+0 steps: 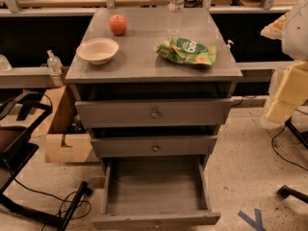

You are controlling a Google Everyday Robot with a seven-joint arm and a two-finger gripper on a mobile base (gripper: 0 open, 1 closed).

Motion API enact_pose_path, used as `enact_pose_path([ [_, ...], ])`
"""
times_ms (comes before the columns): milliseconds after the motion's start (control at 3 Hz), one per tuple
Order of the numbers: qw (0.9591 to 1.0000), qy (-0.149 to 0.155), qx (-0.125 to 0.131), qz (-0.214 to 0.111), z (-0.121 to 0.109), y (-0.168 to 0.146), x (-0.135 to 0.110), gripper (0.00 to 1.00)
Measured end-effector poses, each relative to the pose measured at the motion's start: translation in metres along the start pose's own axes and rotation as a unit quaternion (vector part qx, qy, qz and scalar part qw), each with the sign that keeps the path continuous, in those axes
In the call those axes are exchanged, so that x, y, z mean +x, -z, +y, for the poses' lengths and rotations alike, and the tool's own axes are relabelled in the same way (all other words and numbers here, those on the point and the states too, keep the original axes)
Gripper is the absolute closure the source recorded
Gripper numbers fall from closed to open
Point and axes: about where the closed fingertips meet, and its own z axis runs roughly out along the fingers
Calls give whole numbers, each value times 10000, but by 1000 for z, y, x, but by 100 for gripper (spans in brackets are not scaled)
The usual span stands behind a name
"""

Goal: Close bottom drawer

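Grey bottom drawer (154, 191) stands open, left of my gripper (285, 96) at right edge; its grip is open.

A red apple (118, 24) is sitting at the cabinet top's (139, 64) eleven o'clock, a water bottle (175, 8) at twelve, a green chip bag (186, 51) at three, a white bowl (97, 50) at nine. The gripper (277, 112) is hanging at the frame's three o'clock.

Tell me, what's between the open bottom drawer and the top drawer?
The middle drawer, directly above the bottom drawer in the camera view. The end effector is in view.
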Motion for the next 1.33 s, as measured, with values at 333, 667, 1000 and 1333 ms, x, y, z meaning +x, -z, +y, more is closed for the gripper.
enact_pose_path([
  [333, 10000, 0, 0, 0, 0, 0, 0, 0],
  [667, 9996, -115, -9, -263, 7, -22, 5, 0],
  [1000, 9954, -341, -242, -867, 43, -78, 23, 0],
  [1333, 9850, -600, -508, -1534, 86, -150, 39, 0],
])
